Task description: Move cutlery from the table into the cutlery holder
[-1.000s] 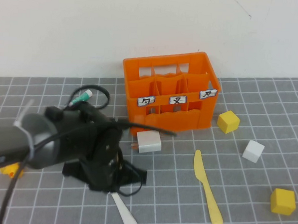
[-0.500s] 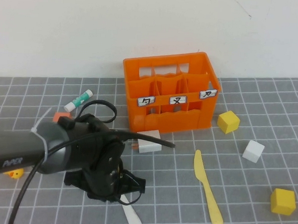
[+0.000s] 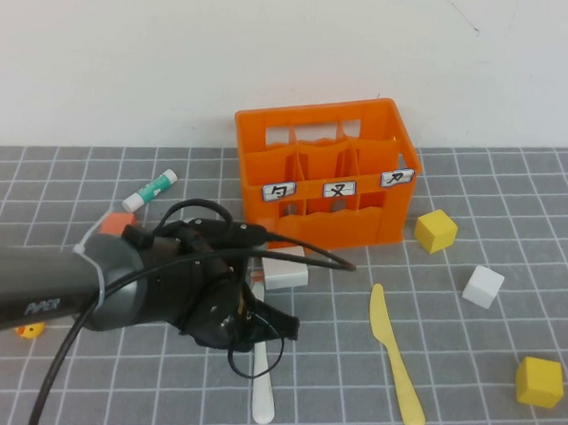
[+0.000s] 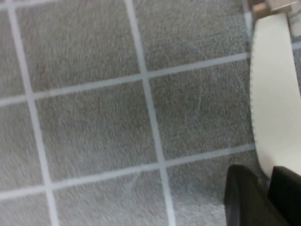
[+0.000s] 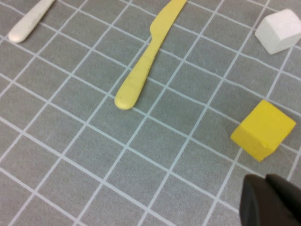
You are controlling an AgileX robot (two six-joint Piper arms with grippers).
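1. The left arm (image 3: 89,293) is a thick, rounded, dark grey tube. It darkens to glossy black at the wrist.
2. White lettering (image 3: 41,306) reading "PiPER" is printed on its side.
3. A thin white cable tie (image 3: 91,260) circles the tube, with its loose tail sticking up.
4. Black cables (image 3: 301,254) loop over the wrist, and one runs out straight beyond it. Another thin loop hangs below the wrist.
5. The left tool (image 3: 249,325) is matt black and blocky, and sits low over the tabletop (image 3: 507,310) at front left.
6. The right tool (image 5: 273,202) appears only in its own wrist view, above the tabletop, as a smooth black rounded edge.
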